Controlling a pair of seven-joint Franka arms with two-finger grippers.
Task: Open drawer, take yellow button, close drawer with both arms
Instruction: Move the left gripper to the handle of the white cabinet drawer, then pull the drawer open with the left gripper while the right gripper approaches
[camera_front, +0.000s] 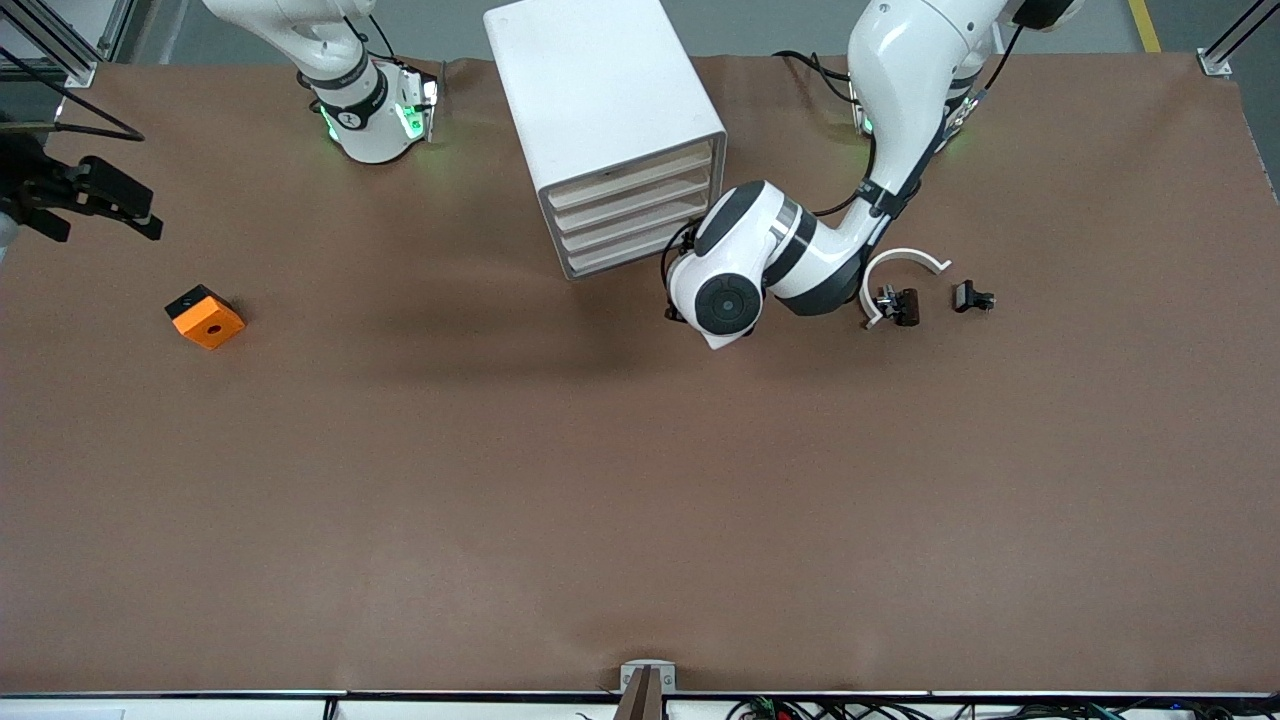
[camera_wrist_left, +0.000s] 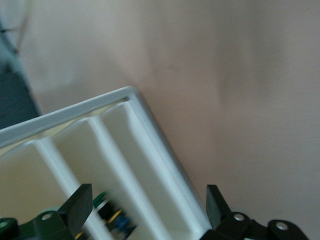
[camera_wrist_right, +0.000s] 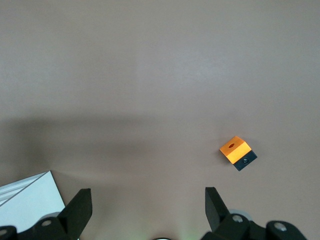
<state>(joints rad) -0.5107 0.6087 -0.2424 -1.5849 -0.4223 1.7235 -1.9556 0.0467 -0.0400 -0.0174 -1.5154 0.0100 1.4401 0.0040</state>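
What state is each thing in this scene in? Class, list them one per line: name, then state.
cabinet: upright, all four drawers shut
left gripper: open, empty, at the drawer fronts
right gripper: open, empty, over the table's right-arm end
orange block: lying loose on the table
two black clips: lying loose beside a white arc

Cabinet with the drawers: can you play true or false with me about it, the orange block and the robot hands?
All four drawers of the cabinet are shut. True.
The orange block lies in a drawer. False: it lies on the table, toward the right arm's end.
The left hand is open in front of the cabinet. True.
The right hand holds the orange block. False: it is open and empty, up over the table.
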